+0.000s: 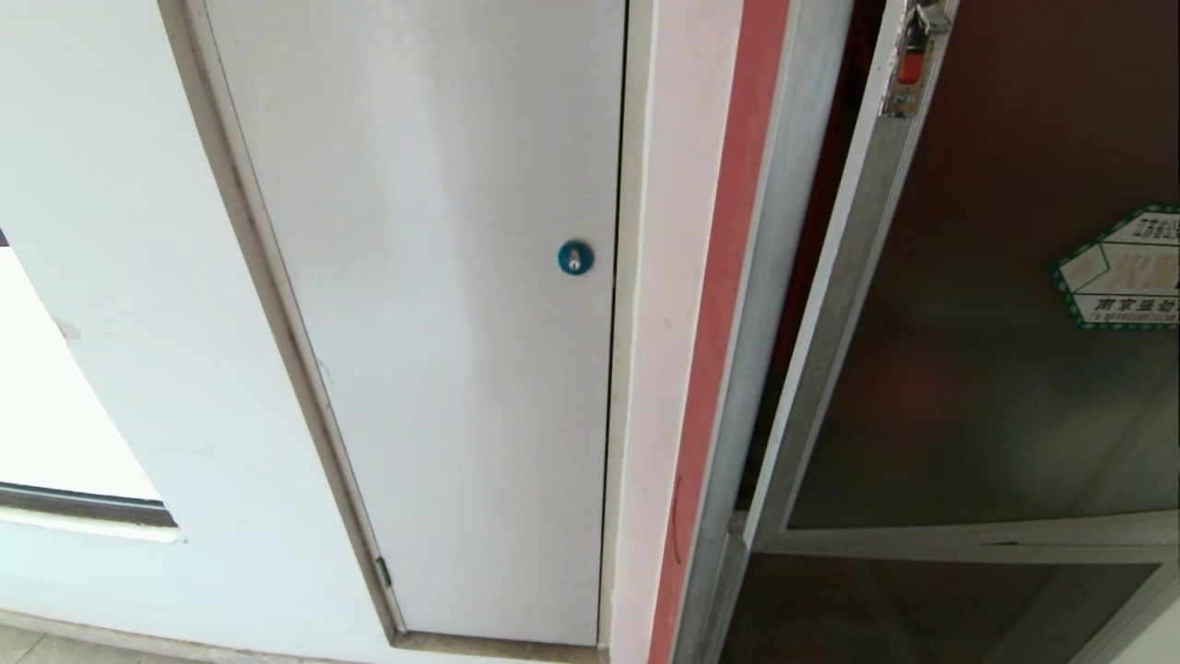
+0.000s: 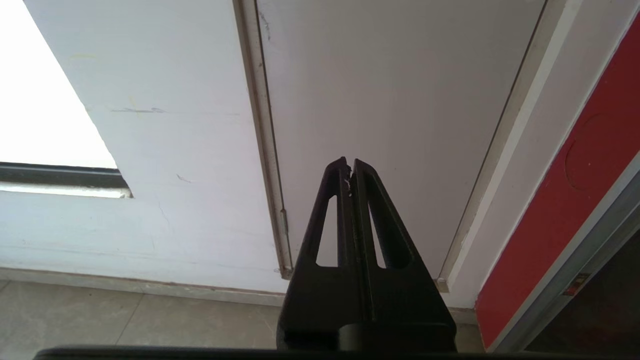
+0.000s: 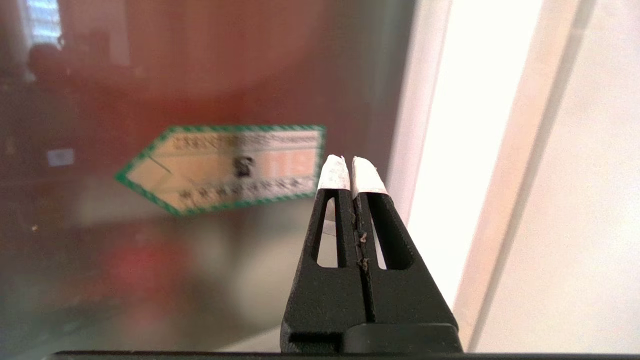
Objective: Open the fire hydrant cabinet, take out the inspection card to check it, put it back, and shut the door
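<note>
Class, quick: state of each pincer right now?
Left pincer: closed, holding nothing.
Right pincer: closed, holding nothing, before the glass door.

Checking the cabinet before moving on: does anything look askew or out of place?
The door stands slightly ajar: its latch edge sits off the fire hydrant cabinet frame, leaving a dark gap. Nothing looks damaged.

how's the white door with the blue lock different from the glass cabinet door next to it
The white door is plain, opaque and painted; the glass door is dark, tinted and set in a silver metal frame.
The white door carries a round blue lock; the glass door has a small red latch and a green-bordered sticker.
The white door sits shut and flush; the glass door stands ajar.
Both are tall, upright panels.
</note>
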Available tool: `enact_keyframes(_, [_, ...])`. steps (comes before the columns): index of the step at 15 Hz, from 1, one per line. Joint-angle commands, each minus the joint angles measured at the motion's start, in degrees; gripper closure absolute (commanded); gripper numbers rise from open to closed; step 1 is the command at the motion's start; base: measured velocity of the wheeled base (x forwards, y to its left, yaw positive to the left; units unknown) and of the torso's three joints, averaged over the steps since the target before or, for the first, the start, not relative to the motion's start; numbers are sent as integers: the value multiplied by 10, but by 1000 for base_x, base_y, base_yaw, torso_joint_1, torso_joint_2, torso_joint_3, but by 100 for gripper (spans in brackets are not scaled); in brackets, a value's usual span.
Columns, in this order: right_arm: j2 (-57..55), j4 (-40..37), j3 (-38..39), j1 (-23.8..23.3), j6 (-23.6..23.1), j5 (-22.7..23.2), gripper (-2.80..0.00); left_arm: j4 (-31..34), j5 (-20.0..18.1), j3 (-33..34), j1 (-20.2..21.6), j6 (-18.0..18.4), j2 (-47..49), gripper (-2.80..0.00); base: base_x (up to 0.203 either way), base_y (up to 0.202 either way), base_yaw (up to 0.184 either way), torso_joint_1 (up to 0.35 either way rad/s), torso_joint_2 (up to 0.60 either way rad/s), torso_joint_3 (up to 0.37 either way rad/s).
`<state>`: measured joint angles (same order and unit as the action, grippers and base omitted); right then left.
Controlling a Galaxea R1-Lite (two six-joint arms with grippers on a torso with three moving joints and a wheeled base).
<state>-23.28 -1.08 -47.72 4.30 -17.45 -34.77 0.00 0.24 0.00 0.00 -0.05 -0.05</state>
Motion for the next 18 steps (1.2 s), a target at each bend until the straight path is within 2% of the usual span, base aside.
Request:
enact_keyframes(1, [73,-26,11,-8,-1,1,0,0,0,0,0,0,0,0,0,0,0,0,0,0])
enact_keyframes(5, [171,-51,117,-34,2,35,0,0,0,1,0,0,0,0,0,0,0,0,0,0])
enact_keyframes(7, [222,-48,200,-37,18,81,0,0,0,1,0,0,0,0,0,0,0,0,0,0])
enact_keyframes(9, [230,-24,288,-38,87,138,0,0,0,1,0,-1,0,0,0,0,0,0,0,0])
enact_keyframes(11, [233,-10,360,-38,171,240,0,0,0,1,0,-1,0,0,0,0,0,0,0,0])
enact_keyframes(12, [233,-7,386,-39,188,267,0,0,0,1,0,0,0,0,0,0,0,0,0,0])
enact_keyframes(15, [233,25,439,-39,192,342,0,0,0,1,0,0,0,0,0,0,0,0,0,0])
enact_keyframes(16, [233,41,462,-39,180,348,0,0,0,1,0,0,0,0,0,0,0,0,0,0])
enact_keyframes(17, [234,45,477,-39,148,352,0,0,0,0,0,-1,0,0,0,0,0,0,0,0])
enact_keyframes(18, [233,28,478,-39,136,354,0,0,0,1,0,-1,0,0,0,0,0,0,0,0])
